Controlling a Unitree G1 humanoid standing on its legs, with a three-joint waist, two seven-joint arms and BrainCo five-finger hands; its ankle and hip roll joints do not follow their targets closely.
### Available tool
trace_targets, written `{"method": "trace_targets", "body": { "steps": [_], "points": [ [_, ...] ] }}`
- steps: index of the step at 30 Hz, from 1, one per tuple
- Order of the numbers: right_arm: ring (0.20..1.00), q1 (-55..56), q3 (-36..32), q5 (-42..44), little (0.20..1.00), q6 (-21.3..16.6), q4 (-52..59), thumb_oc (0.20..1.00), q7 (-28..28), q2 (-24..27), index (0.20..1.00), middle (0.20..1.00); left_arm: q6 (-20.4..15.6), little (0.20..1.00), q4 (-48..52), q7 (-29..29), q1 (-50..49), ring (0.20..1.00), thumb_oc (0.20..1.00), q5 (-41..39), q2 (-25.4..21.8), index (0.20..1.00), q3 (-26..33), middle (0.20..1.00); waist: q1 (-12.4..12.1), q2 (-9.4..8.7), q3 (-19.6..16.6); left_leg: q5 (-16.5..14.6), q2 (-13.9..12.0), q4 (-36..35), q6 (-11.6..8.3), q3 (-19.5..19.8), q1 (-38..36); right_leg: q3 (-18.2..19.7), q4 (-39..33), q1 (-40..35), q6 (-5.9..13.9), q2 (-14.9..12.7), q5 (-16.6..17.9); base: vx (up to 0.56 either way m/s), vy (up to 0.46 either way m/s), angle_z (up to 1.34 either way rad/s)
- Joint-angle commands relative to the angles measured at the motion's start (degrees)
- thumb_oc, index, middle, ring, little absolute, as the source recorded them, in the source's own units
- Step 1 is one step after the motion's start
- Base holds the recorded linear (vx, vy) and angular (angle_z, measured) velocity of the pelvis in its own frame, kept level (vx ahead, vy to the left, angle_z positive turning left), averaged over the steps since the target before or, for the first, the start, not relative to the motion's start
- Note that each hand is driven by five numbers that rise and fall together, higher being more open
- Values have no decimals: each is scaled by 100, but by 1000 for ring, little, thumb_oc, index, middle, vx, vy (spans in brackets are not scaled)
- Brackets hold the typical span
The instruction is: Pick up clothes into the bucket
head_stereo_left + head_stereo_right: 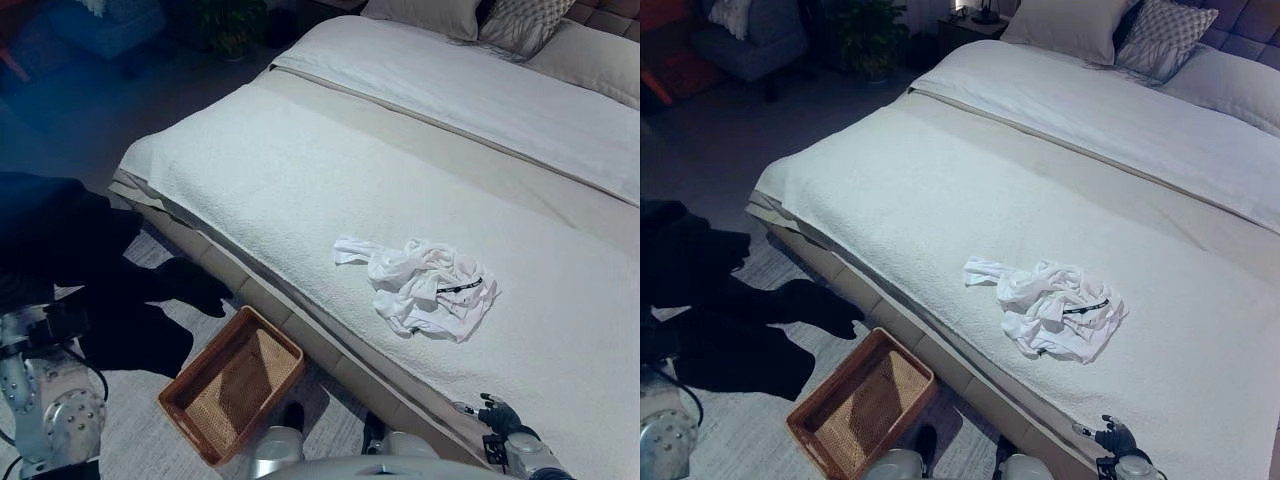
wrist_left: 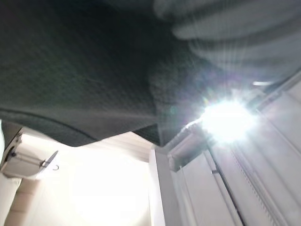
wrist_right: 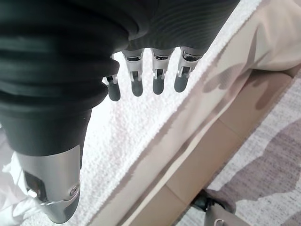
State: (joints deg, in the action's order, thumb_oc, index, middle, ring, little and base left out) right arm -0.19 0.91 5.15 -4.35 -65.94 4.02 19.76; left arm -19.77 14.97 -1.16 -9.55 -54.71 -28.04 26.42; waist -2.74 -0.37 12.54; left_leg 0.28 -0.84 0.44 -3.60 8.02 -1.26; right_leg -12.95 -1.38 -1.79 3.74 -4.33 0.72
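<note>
Left eye view: a crumpled heap of white clothes [image 1: 425, 285] is seen right of centre, lying on the white bed [image 1: 300, 170], near its lower edge. A brown woven basket [image 1: 232, 384] is set on the floor at the lower centre-left, just beside the bed's side and well apart from the clothes. The right hand [image 1: 500, 413] is found at the lower right edge, over the bed, short of the clothes. In the right wrist view its fingers [image 3: 158, 82] are held straight and loosely spread above the bedcover, with nothing grasped. The left hand is closed on a dark garment.
</note>
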Motion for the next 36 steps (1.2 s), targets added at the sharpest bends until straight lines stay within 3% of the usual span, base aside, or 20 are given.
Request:
{"method": "trace_targets", "body": {
  "steps": [1, 8, 22, 36],
  "points": [
    [1000, -210, 274, 80, 1000, -91, -160, 1000, 45, -44, 1000, 1000, -509, 200, 582, -22, 181, 200, 200, 294, -429, 200, 352, 200, 15, -235, -306, -416, 201, 658, -13, 32, 392, 151, 281, -150, 293, -398, -383, 0, 0, 0],
    [1000, -227, 233, 126, 1000, -86, -104, 1000, 71, -13, 1000, 1000, -318, 200, 121, 2, -73, 200, 200, 355, -267, 200, 143, 200, 19, -214, -288, -411, 200, 655, -2, 33, 390, 170, 296, -132, 293, -403, -382, 0, 0, 0],
    [1000, -239, 142, 85, 1000, -83, 25, 1000, 129, -18, 1000, 1000, 226, 200, -1226, -284, -393, 200, 200, -42, 680, 200, -512, 200, 63, -248, -173, -404, 192, 689, 28, -20, 444, 261, 303, -40, 294, -398, -360, 0, 0, 0],
    [1000, -165, 175, 52, 1000, -108, 461, 1000, 244, -4, 1000, 1000, 469, 200, -3243, 143, -173, 200, 200, 787, 931, 200, -1020, 200, 249, -283, -20, -428, 177, 789, 64, -155, 572, 430, 427, 187, 300, -392, -350, -11, 9, -6]
  ]
}}
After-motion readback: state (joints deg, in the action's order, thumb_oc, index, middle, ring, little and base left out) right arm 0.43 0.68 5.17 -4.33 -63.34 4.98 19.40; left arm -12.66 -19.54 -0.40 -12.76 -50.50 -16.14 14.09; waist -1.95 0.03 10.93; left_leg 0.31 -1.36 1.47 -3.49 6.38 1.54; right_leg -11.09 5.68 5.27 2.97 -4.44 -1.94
